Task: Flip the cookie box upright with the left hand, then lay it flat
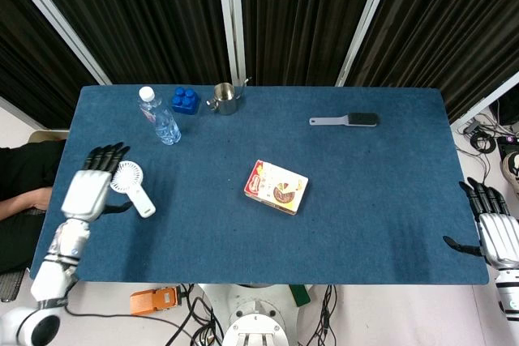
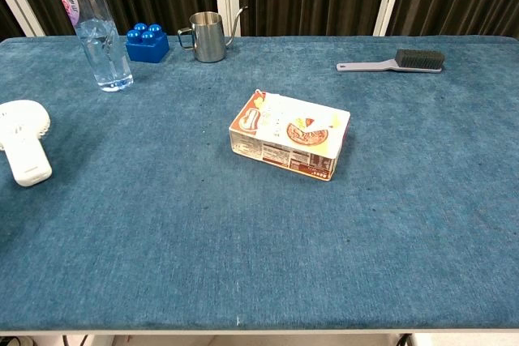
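The cookie box (image 1: 276, 187) (image 2: 289, 134) lies flat near the middle of the blue table, printed face up, with nothing touching it. My left hand (image 1: 87, 190) hovers at the table's left edge beside the white fan, fingers spread and empty, far from the box. My right hand (image 1: 495, 232) hangs off the right front corner of the table, fingers apart, holding nothing. Neither hand shows in the chest view.
A white handheld fan (image 1: 130, 185) (image 2: 22, 145) lies at the left. A water bottle (image 1: 159, 117) (image 2: 91, 25), a blue block (image 1: 185, 100) (image 2: 147, 42) and a steel pitcher (image 1: 225, 100) (image 2: 208, 36) stand along the back. A brush (image 1: 345, 120) (image 2: 396, 61) lies back right.
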You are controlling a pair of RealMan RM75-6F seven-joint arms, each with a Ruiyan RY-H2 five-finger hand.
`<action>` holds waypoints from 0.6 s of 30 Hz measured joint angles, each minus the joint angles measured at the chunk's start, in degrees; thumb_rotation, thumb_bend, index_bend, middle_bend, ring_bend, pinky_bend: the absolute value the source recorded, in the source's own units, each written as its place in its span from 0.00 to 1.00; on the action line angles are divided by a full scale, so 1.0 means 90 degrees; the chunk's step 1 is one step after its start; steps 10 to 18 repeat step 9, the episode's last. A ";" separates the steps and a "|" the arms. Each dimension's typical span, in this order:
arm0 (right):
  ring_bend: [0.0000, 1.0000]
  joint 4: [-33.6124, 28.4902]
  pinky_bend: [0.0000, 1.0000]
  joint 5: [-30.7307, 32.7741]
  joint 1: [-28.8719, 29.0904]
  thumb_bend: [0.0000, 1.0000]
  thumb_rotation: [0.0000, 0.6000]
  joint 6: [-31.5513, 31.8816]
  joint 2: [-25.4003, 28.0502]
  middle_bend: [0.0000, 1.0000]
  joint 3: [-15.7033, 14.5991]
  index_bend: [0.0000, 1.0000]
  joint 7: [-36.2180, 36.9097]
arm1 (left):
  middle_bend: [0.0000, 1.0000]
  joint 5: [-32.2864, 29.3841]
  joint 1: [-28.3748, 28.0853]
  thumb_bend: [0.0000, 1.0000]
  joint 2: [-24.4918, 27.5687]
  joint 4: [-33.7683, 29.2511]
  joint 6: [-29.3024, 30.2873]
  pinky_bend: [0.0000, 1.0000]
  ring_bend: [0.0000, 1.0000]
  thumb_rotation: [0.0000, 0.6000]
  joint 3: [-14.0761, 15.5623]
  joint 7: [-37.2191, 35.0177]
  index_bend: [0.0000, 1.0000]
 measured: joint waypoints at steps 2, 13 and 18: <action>0.00 0.0019 0.00 -0.0072 0.0008 0.21 1.00 0.0078 -0.0031 0.00 0.0005 0.00 0.0004 | 0.04 0.0276 0.0309 0.01 0.0061 0.0174 0.0420 0.00 0.00 1.00 0.0136 -0.0115 0.02; 0.00 0.0082 0.00 -0.0286 -0.0019 0.21 1.00 0.0501 -0.0211 0.00 0.0047 0.00 -0.0114 | 0.04 0.1015 0.1309 0.00 0.0283 0.0520 0.1551 0.00 0.00 1.00 0.0612 -0.0614 0.02; 0.00 0.0082 0.00 -0.0286 -0.0019 0.21 1.00 0.0501 -0.0211 0.00 0.0047 0.00 -0.0114 | 0.04 0.1015 0.1309 0.00 0.0283 0.0520 0.1551 0.00 0.00 1.00 0.0612 -0.0614 0.02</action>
